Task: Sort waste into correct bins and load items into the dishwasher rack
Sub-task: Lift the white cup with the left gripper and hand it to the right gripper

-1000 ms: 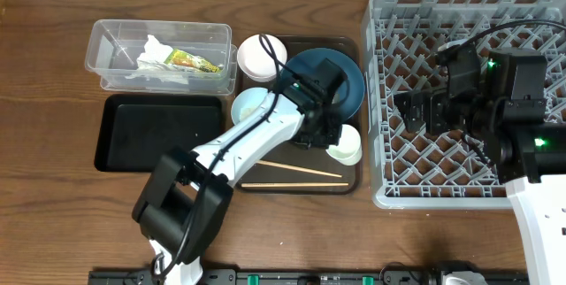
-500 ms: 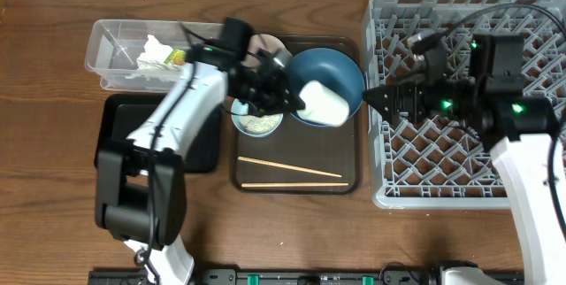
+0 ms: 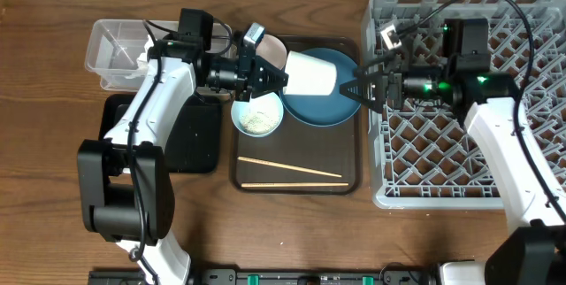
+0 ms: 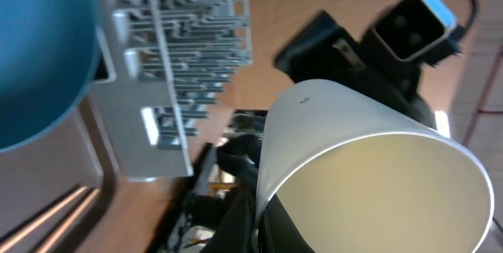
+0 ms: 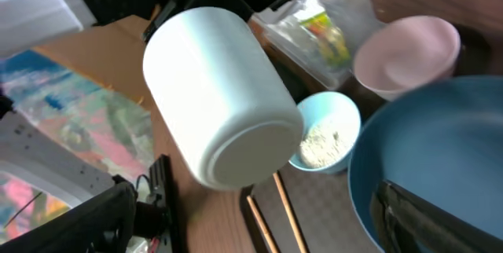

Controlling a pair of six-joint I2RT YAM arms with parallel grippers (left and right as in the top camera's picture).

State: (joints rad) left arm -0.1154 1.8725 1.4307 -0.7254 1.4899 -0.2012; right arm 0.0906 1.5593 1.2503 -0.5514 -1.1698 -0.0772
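Grips the white cup (image 3: 311, 73) by its rim in the left gripper (image 3: 279, 78), jaws closed on the wall. Carries it sideways in the air, mouth toward the left arm, base toward the dishwasher rack (image 3: 389, 192). Hangs over the left part of the dark blue plate (image 3: 323, 112), clear of its surface. Meets the right gripper (image 3: 352, 88) near the cup's base: jaws spread wide, empty, above the plate's right rim and beside the rack's left wall. Just beside the plate's left edge, a light-blue bowl (image 3: 257, 117) with rice scraps. Open floor on the brown serving tray (image 3: 351, 183) around the two chopsticks (image 3: 292, 172). Farther left, clear tub (image 3: 106, 50) and black tray (image 3: 203, 139), partly under the left arm.
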